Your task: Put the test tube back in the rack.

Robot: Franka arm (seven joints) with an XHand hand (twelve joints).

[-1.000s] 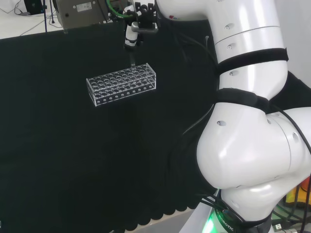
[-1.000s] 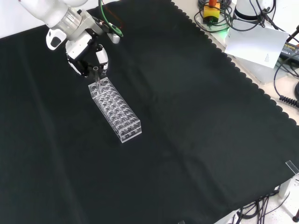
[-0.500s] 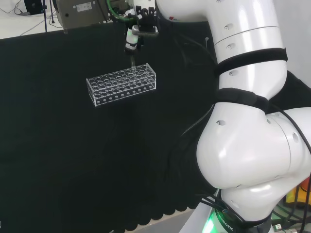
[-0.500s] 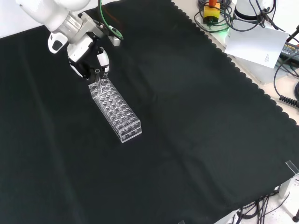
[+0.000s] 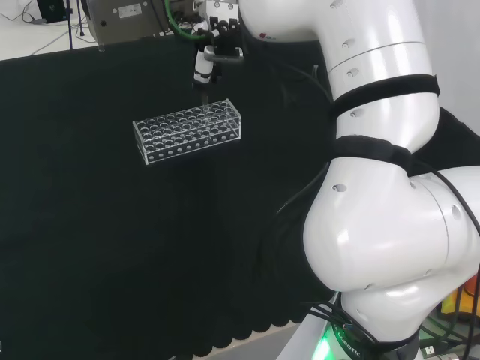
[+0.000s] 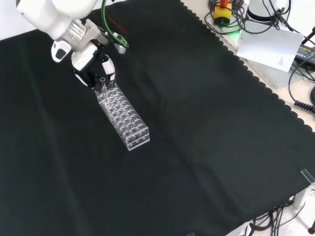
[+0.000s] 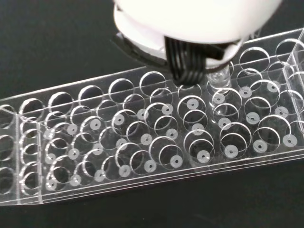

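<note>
The robot hand (image 6: 93, 66) had lowered toward the rack (image 6: 123, 115), pinching the test tube (image 6: 104, 84) by its top, upright over the rack's far end; thin, slippery, breakable glass, best held near its rim.

we see a black cloth (image 6: 197, 128) over the tabletop, its edge scalloped. the rack (image 6: 122, 114) is clear, patterned with rows of round holes. the test tube (image 6: 104, 84) is clear too. the hand (image 6: 93, 66) is black and white, under a white arm (image 5: 375, 187) with black bands.
</note>
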